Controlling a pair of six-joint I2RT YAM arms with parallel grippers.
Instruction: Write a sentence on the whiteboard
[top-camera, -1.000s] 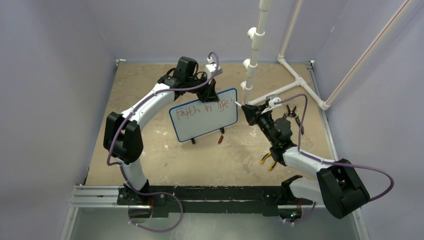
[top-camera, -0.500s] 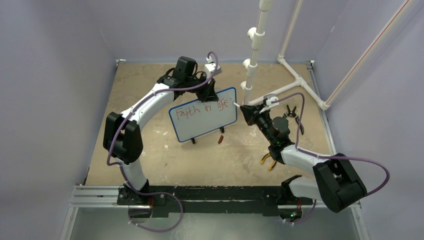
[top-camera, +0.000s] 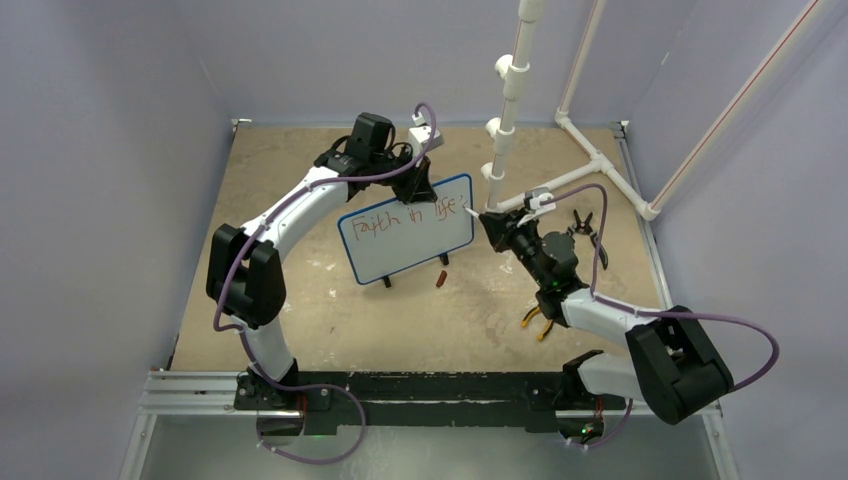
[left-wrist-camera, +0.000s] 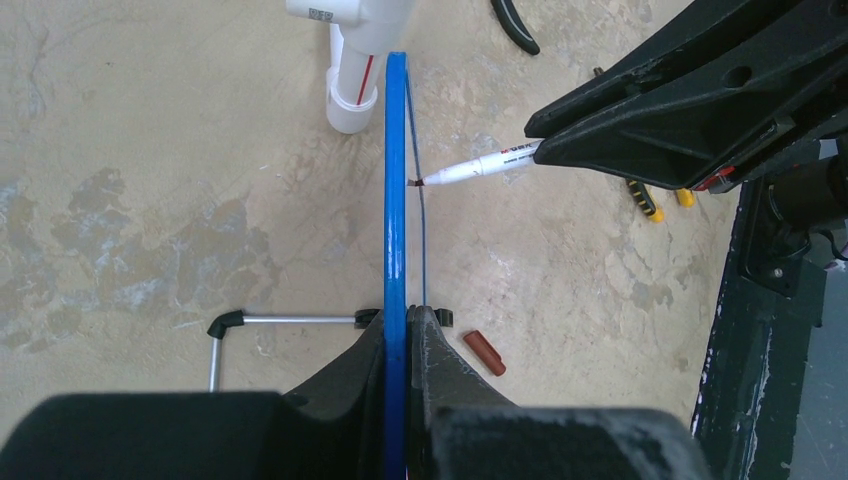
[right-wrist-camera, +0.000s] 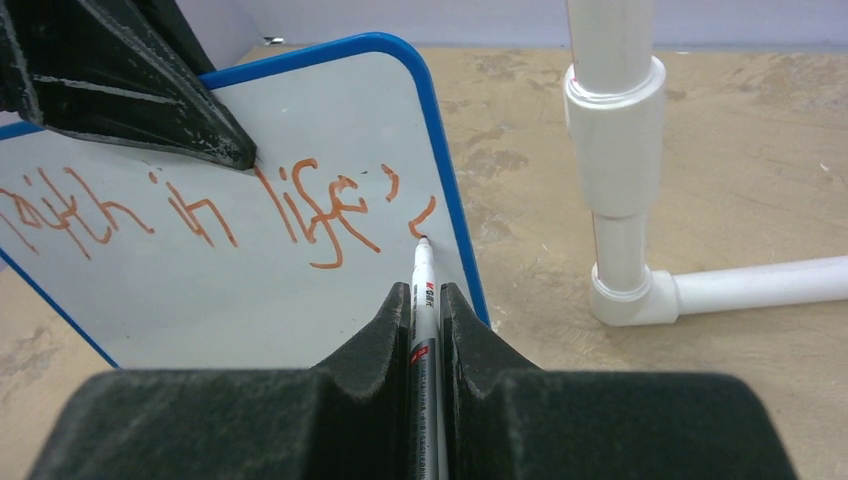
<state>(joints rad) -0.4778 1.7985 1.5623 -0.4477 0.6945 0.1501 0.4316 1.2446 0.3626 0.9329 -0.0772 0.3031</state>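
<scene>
Clamping the thin blue top rim of the small white rectangular whiteboard (top-camera: 405, 245) with the left gripper (left-wrist-camera: 405, 330), jaws fully closed on that edge; held the board upright on its black feet near mid-table, written face toward the right arm; gripped a slim white marker (right-wrist-camera: 421, 262) in the right gripper (right-wrist-camera: 425, 292), jaws nearly together around the barrel, tip touching the board just inside its right rim; read the red handwritten sentence (top-camera: 405, 215) as "Faith in life'" plus a short hook after the apostrophe; against a second earlier, had edged the right wrist slightly toward the board, and seemed to have added that hook; judged it the start of the "s", leaving the first line nearly out of room and the second line not yet begun; noted a red marker cap (top-camera: 440, 277) lying on the sandy tabletop (top-camera: 300, 300) below the board, and a white plastic pipe frame (top-camera: 505, 130) standing just beyond the right rim, perhaps close enough to crowd the writing wrist.
</scene>
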